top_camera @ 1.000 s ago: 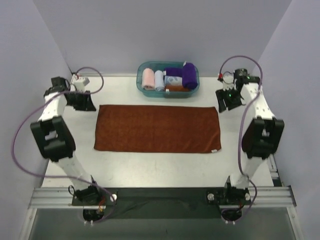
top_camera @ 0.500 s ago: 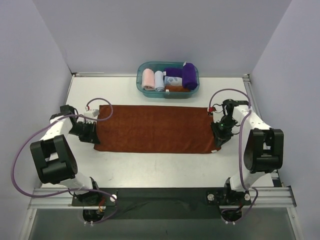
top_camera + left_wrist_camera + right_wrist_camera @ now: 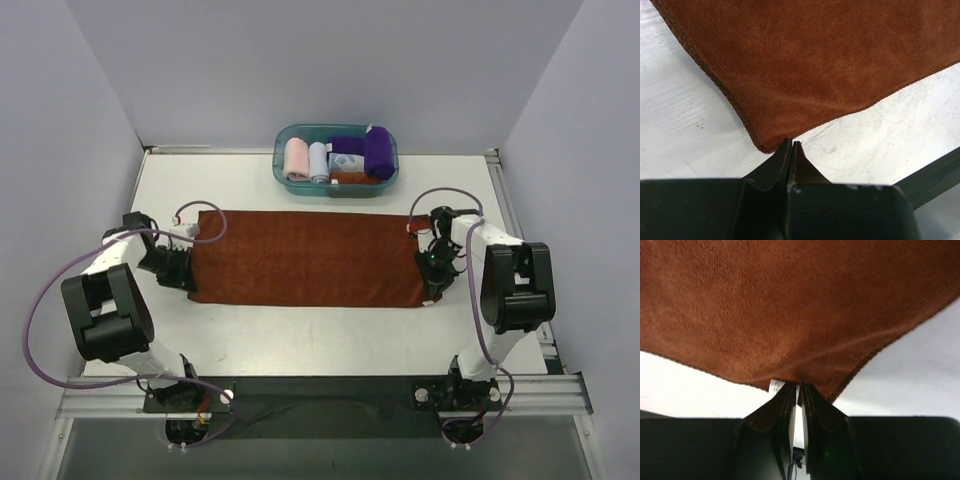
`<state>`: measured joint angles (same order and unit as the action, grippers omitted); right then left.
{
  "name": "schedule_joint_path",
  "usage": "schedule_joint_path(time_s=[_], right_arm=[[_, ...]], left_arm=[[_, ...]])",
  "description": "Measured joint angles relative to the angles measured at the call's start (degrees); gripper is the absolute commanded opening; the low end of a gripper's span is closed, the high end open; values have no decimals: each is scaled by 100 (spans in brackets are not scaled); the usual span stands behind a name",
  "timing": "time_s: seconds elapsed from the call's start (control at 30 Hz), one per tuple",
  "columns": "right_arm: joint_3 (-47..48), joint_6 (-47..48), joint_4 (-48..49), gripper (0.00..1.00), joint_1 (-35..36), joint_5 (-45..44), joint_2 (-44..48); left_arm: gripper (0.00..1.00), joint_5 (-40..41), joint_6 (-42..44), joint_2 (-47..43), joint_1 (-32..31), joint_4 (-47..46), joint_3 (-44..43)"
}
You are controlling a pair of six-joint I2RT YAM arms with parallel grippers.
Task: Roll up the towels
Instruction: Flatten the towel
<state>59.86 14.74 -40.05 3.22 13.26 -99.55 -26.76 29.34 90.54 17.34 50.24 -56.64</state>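
Note:
The rust-brown towel (image 3: 315, 257) lies spread flat across the middle of the table. My left gripper (image 3: 183, 272) is low at its near left corner; in the left wrist view the jaws (image 3: 791, 143) are shut with nothing between them, tips right beside the corner (image 3: 765, 146). My right gripper (image 3: 432, 276) is at the near right corner; its jaws (image 3: 799, 386) pinch the towel's hem (image 3: 805, 330) next to a white label (image 3: 775, 385), and the edge is raised a little. The purple towel (image 3: 378, 152) sits rolled in the basket.
A teal basket (image 3: 283, 166) stands at the back centre, holding rolled pink (image 3: 297, 159) and pale blue (image 3: 318, 160) cloths and a patterned one beside the purple roll. Walls close in on the left, right and back. The dark rail runs along the near edge.
A second ago both arms were raised at the back corners; they came down to the towel's near corners. In the last half second the right gripper moved slightly inward.

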Motion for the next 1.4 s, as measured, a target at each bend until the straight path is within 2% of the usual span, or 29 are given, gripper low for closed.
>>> schedule_joint_path(time_s=[0.17,0.47,0.63,0.87,0.97,1.1,1.4], right_arm=[[-131,-4,201,12,208,-302,-118],[-160,-13,238,12,214,-555,-144],[-190,24,236,12,214,-728,-142],[-385,177,286,13,229,-1073,-2],[-503,247,348,17,262,-1145,103],[-514,293,341,30,413,-1202,118],[-214,184,-2,36,634,-739,348]], left_arm=[[0,177,55,249,0,-39,0],[0,461,26,824,-15,-229,-114],[0,538,-39,863,11,-192,-157],[0,619,-9,852,380,-146,-155],[0,616,35,820,531,-136,-111],[0,621,146,726,553,-144,-26],[0,592,339,518,555,44,-90]])
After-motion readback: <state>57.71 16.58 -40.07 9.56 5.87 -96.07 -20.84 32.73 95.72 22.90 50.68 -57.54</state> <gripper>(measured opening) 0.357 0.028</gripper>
